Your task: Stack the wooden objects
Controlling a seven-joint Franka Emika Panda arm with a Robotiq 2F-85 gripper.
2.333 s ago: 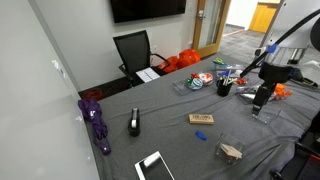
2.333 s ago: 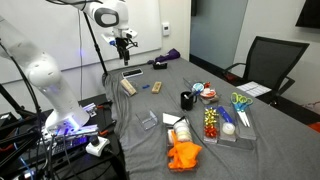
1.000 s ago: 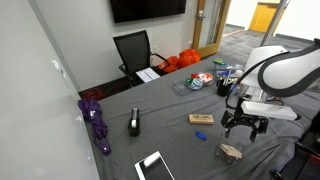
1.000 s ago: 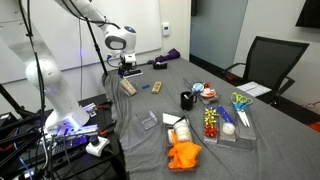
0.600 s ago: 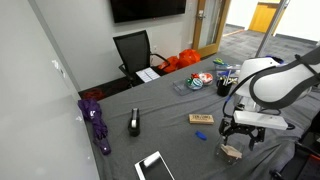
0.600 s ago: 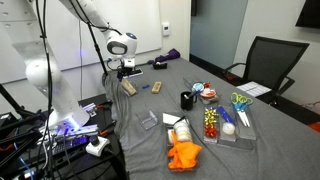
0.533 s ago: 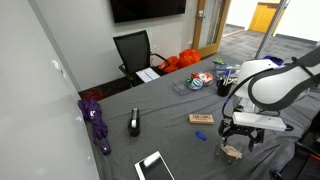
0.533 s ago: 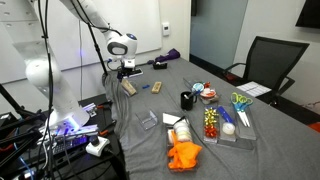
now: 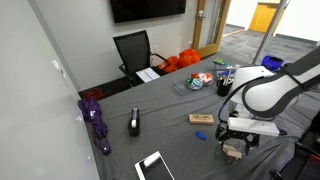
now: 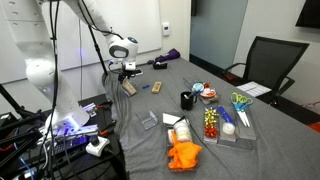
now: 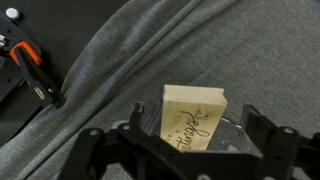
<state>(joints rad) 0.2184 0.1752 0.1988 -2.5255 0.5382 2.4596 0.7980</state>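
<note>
Gripper [image 11: 193, 140] spread open, jaws straddling chunky wooden block [image 11: 195, 118], gaps both sides. Flat block [image 9: 201, 119] at 10 o'clock from it on grey cloth [image 9: 170, 135]. Wood likely light, rigid, smooth: pinch opposite flat sides, centred.

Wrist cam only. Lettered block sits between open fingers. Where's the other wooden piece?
Observer: The flat block lies on the table, apart from the gripper, toward the table's middle.
Operator: Anything between?
Observer: A small blue object, near the flat block, roughly on the gripper's side of it.
Operator: Edge clearance?
Observer: The lettered block sits close to the table's edge in both exterior views.
</note>
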